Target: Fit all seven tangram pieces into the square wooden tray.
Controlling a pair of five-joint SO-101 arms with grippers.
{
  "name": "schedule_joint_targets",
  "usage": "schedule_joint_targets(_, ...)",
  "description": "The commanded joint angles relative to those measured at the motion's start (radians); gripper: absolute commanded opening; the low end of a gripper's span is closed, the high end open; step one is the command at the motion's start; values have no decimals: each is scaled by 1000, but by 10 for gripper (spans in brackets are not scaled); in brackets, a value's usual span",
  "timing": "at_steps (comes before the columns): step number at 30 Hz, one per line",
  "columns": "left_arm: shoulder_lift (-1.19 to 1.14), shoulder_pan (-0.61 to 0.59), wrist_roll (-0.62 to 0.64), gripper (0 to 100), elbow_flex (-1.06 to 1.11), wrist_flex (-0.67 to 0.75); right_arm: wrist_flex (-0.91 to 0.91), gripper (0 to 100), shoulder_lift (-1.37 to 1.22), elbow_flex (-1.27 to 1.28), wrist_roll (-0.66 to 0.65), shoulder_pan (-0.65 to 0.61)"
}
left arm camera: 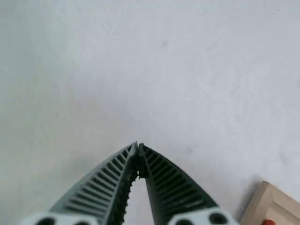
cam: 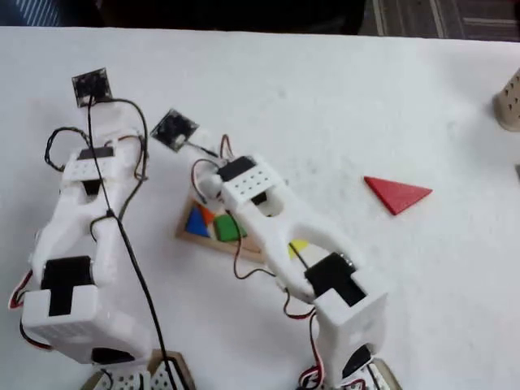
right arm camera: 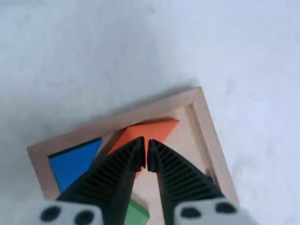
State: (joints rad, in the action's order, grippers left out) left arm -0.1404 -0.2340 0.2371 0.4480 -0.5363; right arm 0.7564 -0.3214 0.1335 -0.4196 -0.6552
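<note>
The big white table has lots of bare room on it. The wooden tray sits near the middle, a bit to the left, and my right arm is leaning over it. I think I am partway through filling it. My arm covers part of the tray, so I cannot count every piece. At least two pieces are not in yet: a yellow one lies just right of the tray, and the red triangle lies flat on the table, well off to the right of the tray. I think getting it is my next job. Inside the tray I can see a blue piece on the left side, an orange piece touching the far rim and a green piece close to those two. Bare wood shows next to the orange piece, by the tray's right rim, so there may be room for the triangle there. My right gripper hangs just above the orange piece. Its two fingers are almost pressed together and hold nothing. To get the red triangle I would have to lift up over the tray's rim, swing right across the bare table and open wide. A flat piece is hard to pinch, so I should grab it by its edges. My left gripper is over bare table to the left of the tray, tips touching, with nothing in it, so it is out of the way. A tan thing with holes stands at the far right edge, well past the triangle.
</note>
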Motion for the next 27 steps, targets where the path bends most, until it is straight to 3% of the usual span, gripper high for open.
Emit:
schedule_joint_targets(1,7,7,0,23,-46,28,-41,18,2,-21,-41,-8)
schedule_joint_targets(8,5,2,0,23,-44,28,-27,18,-73,-25,-48,28)
schedule_joint_targets(18,5,2,0,23,-44,23,64,18,-15,-23,-46,219)
schedule_joint_targets(27,7,2,0,23,-44,21,134,18,124,-21,14,220)
